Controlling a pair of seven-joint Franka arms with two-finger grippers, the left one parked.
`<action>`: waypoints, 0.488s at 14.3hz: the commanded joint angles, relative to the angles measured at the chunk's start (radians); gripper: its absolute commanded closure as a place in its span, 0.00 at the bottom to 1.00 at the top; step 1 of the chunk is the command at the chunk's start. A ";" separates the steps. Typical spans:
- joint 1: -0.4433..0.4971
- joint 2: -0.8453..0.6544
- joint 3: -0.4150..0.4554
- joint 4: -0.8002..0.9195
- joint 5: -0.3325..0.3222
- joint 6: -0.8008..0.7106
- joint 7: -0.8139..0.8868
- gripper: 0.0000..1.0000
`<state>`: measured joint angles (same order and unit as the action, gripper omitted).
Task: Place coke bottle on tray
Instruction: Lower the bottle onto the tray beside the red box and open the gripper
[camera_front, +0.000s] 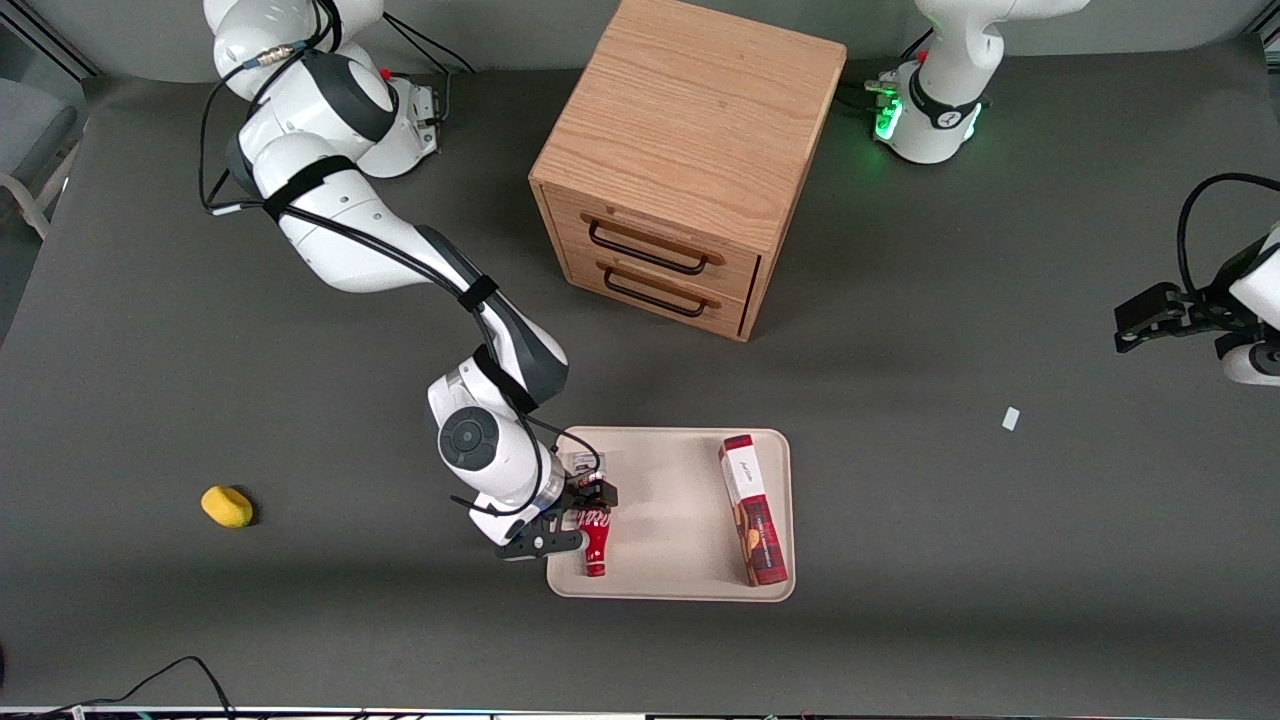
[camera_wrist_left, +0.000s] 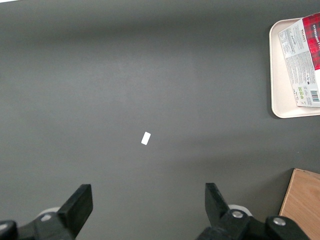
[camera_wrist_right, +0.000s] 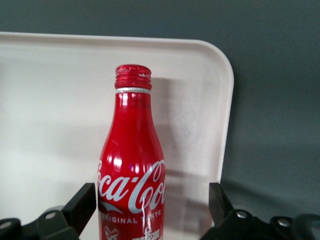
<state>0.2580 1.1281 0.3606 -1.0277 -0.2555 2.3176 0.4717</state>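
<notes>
The hand (camera_front: 578, 520) is hovering open around the coke bottle (camera_front: 595, 544), which is lying on the tray (camera_front: 670, 515) near its edge.

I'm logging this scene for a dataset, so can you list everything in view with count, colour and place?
coke bottle: one, red, lying on the tray at its edge toward the working arm.
tray: one, beige, nearer the front camera than the cabinet.
biscuit box: one, red and white, on the tray.
cabinet: one, wooden, two drawers.
yellow object: one, toward the working arm's end.
white scrap: one, toward the parked arm's end.
tool: one, black, open around the bottle.
</notes>
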 joint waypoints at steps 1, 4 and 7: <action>-0.003 -0.068 -0.011 -0.003 -0.005 -0.023 0.008 0.00; -0.081 -0.224 0.004 -0.076 0.002 -0.174 -0.007 0.00; -0.157 -0.396 0.006 -0.188 0.013 -0.308 -0.008 0.00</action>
<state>0.1599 0.8959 0.3624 -1.0461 -0.2548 2.0637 0.4712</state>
